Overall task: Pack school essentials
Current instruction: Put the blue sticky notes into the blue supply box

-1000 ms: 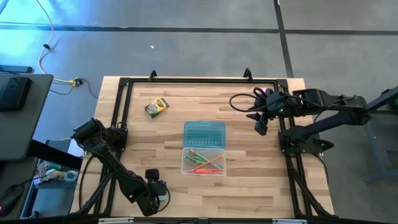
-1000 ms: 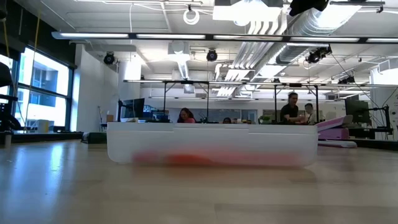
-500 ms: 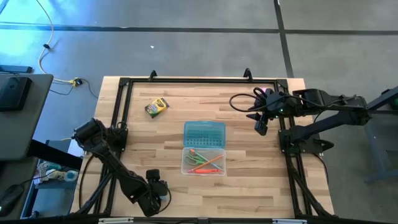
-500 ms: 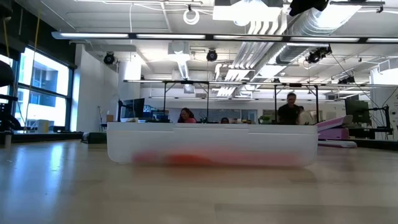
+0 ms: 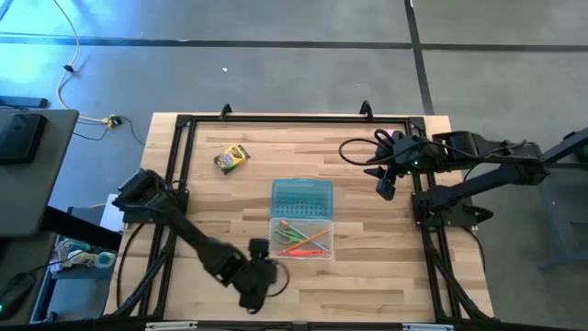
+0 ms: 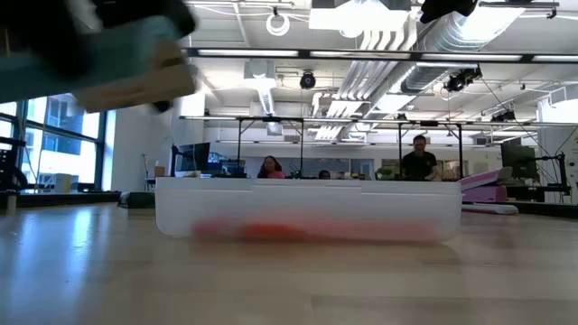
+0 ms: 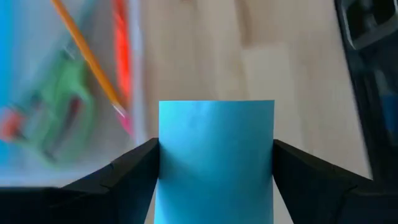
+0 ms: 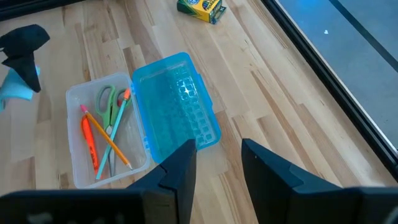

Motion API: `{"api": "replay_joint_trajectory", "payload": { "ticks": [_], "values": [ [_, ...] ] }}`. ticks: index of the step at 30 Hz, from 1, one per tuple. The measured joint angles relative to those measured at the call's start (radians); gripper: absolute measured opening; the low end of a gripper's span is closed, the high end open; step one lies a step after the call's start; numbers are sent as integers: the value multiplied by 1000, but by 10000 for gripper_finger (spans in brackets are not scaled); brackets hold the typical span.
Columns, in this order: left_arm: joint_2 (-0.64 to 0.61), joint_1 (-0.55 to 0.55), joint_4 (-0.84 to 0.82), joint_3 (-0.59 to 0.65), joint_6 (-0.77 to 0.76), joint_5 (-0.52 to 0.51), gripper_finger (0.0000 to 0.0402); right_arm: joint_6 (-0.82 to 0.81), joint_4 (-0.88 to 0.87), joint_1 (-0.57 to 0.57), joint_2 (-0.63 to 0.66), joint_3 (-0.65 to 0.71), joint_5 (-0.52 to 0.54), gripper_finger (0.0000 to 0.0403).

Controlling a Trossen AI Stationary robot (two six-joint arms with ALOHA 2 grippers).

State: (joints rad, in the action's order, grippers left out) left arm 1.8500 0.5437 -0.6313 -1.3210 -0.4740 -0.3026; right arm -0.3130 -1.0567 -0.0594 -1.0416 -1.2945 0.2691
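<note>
The blue note pad [image 7: 216,155], clamped between the left gripper's [image 5: 258,276] fingers, has moved from the lower left toward lower centre, just left of the clear case [image 5: 300,238]. The orange pencil [image 8: 106,138] there lies diagonally. The right gripper [image 5: 387,181], upper right, is open and empty.

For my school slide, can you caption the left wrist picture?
The left gripper holds a light-blue note pad beside the clear case.

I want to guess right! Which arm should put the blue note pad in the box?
The left one. Its end effector already grips the note pad right beside the open case. The right end effector waits empty, farther away.
</note>
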Motion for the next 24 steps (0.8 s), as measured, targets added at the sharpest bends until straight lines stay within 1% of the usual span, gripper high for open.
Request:
{"api": "replay_joint_trajectory", "payload": {
  "ticks": [4,7,10,14,17,21,24],
  "values": [
    [0,-102,-2,-51,142,1,282,0,0,0,0,0,0,117],
    [-1,-182,11,-65,213,37,282,0,0,0,0,0,0,117],
    [-1,-260,39,-65,252,89,282,0,0,0,0,0,0,117],
    [8,-349,50,-65,249,224,284,0,0,0,0,0,0,117],
    [11,-385,59,-50,243,295,291,0,0,0,0,0,0,117],
    [11,-399,73,-35,242,298,311,0,0,0,0,0,0,117],
    [11,-408,68,-35,241,299,340,0,0,0,0,0,0,117]
  ]
}}
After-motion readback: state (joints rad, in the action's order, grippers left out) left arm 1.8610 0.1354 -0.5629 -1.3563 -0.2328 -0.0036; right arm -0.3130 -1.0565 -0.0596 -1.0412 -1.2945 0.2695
